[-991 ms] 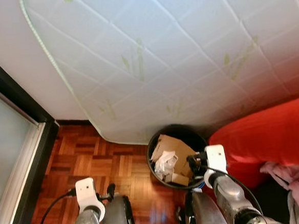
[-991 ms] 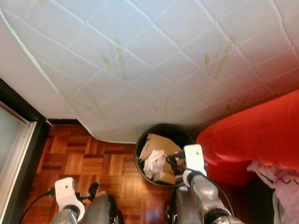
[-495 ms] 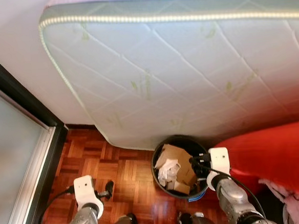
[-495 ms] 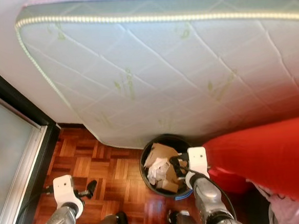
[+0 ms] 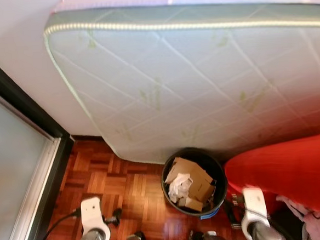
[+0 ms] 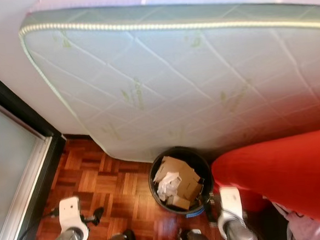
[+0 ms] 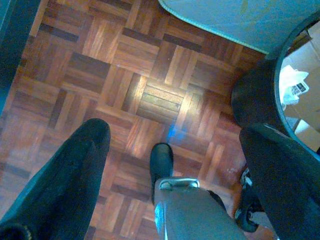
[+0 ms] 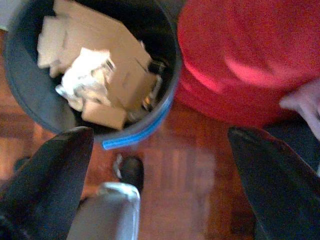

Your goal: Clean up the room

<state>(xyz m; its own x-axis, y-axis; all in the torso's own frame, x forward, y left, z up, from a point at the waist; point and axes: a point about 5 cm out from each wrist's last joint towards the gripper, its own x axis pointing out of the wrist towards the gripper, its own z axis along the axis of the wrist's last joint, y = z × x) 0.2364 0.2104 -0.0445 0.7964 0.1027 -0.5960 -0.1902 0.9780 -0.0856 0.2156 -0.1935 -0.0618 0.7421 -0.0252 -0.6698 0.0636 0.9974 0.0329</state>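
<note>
Your round black bin (image 5: 194, 182), full of brown cardboard scraps (image 5: 192, 176) and crumpled white paper (image 8: 86, 80), stands on the parquet floor (image 7: 120, 75) below the leaning quilted mattress (image 5: 201, 78). The right gripper (image 8: 160, 185), beside the bin, is spread wide and empty; the left gripper (image 7: 172, 185) likewise.

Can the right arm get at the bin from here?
Probably yes. The right gripper, jaws open, hangs just beside the bin, with only bare floor between. The bin is already stuffed with cardboard, though.

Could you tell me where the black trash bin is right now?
The black trash bin stands on the parquet floor ahead, below the leaning mattress, beside the red cushion.
</note>
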